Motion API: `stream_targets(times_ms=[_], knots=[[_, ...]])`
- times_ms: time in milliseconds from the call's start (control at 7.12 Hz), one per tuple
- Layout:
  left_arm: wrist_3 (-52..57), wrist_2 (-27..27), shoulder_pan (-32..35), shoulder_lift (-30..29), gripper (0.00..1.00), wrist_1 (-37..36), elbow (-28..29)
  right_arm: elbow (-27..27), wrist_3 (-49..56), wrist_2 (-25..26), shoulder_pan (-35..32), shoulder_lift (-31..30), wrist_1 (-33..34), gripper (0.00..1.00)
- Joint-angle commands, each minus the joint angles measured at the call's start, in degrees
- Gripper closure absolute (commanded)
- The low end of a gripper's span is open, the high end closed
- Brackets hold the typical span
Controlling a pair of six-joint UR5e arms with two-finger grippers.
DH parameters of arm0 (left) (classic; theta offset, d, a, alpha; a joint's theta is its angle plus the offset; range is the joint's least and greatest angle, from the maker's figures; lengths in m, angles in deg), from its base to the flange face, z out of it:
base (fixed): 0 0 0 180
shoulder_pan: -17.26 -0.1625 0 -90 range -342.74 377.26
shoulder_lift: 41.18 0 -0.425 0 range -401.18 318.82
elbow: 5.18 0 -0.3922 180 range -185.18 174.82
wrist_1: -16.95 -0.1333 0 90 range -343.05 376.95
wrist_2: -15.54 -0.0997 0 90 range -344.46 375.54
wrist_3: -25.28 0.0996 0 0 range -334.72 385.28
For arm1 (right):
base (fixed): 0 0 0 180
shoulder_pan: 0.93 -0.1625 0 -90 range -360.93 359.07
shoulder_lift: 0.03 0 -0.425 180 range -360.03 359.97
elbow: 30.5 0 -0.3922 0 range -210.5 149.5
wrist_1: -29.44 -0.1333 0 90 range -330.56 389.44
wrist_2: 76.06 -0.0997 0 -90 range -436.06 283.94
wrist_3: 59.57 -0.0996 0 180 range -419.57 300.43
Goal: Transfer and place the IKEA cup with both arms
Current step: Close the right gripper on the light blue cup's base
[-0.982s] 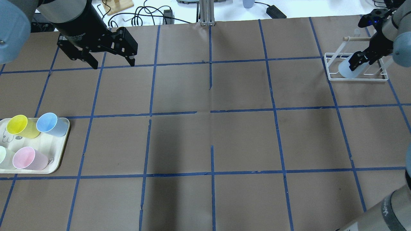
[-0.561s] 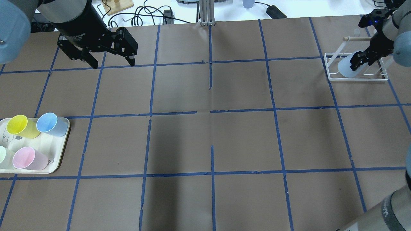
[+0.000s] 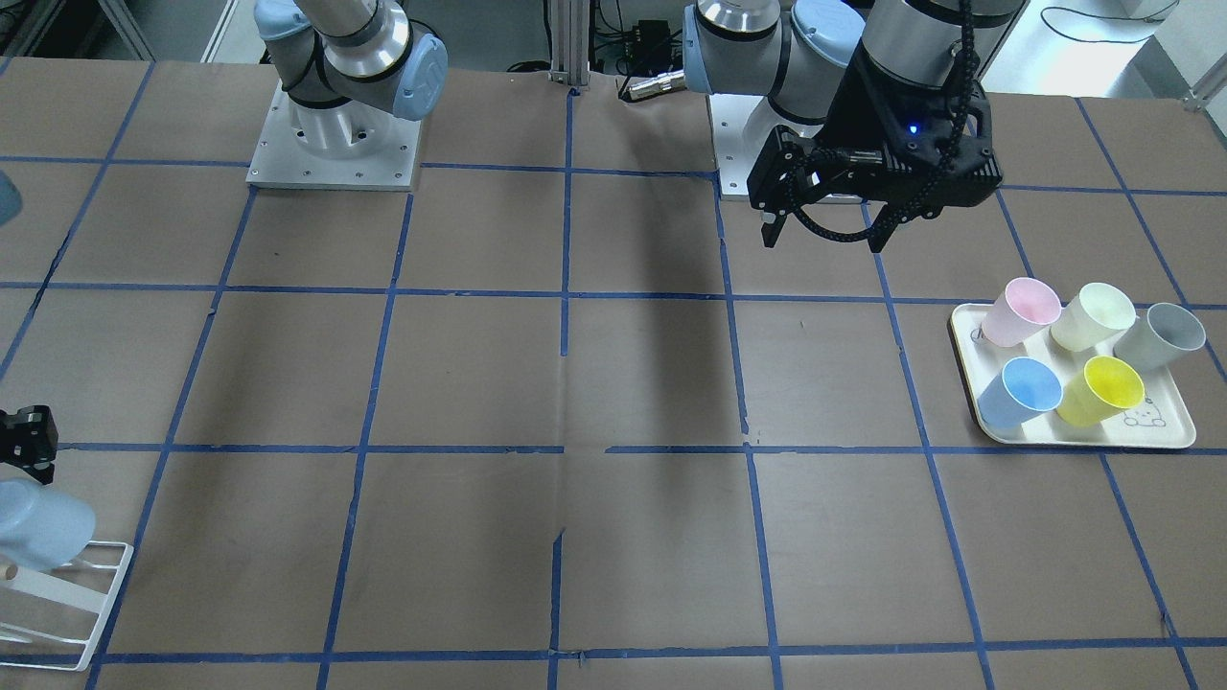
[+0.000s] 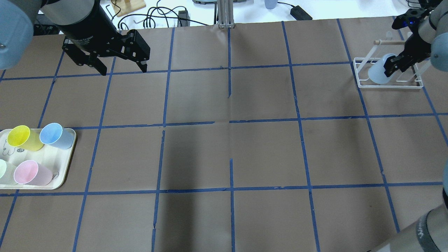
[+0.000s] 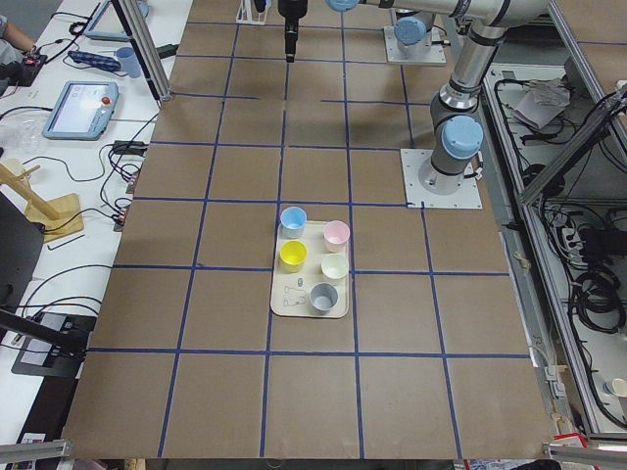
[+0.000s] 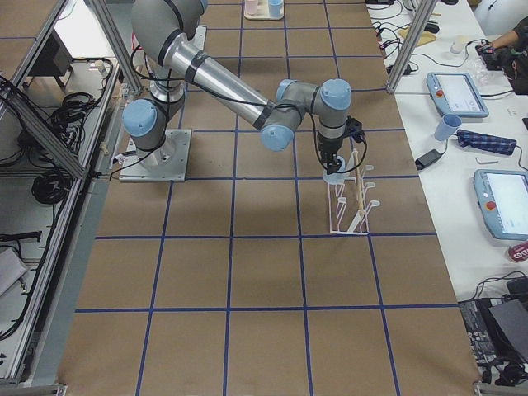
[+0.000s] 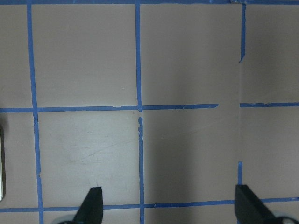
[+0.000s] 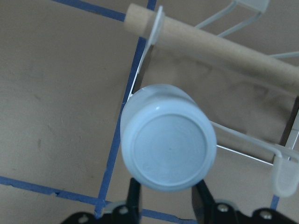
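Between right gripper (image 4: 391, 67) jaws, overhead: pale cup (image 4: 377, 74) clamped, tilted over white rack (image 4: 392, 87); both slightly farther up view than second ago. Left gripper (image 4: 124, 71) jaws wide apart, unmoved. Right wrist: cup base faces camera, mouth away, long axis along fingers (image 8: 134, 198). Front view, unlike overhead, shows grey cup (image 3: 1160, 335) on tray (image 3: 1171, 426).

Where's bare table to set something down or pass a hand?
Bare: whole middle of the table, from tray to rack, including under the open left hand. Crowded: the tray with five cups, and the rack, where the right hand holds the IKEA cup.
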Motion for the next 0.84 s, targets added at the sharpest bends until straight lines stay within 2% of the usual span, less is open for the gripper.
stream_targets(times_ms=[0,140,281,421,702], knots=[[0.00,0.00,0.00,0.00,0.00,0.00,0.00,2.66,0.09,-0.05,0.00,0.54,-2.81,0.90],[0.00,0.00,0.00,0.00,0.00,0.00,0.00,2.49,0.17,-0.74,0.00,0.89,-2.47,0.46],[0.00,0.00,0.00,0.00,0.00,0.00,0.00,2.58,0.26,-0.84,0.00,1.42,-2.29,0.13],[0.09,0.00,0.00,0.00,0.00,0.00,0.00,2.67,0.26,-0.92,0.00,1.69,-2.20,0.00],[0.09,0.00,0.00,0.00,0.00,0.00,0.00,2.84,0.17,-1.01,0.00,1.95,-2.20,0.00]])
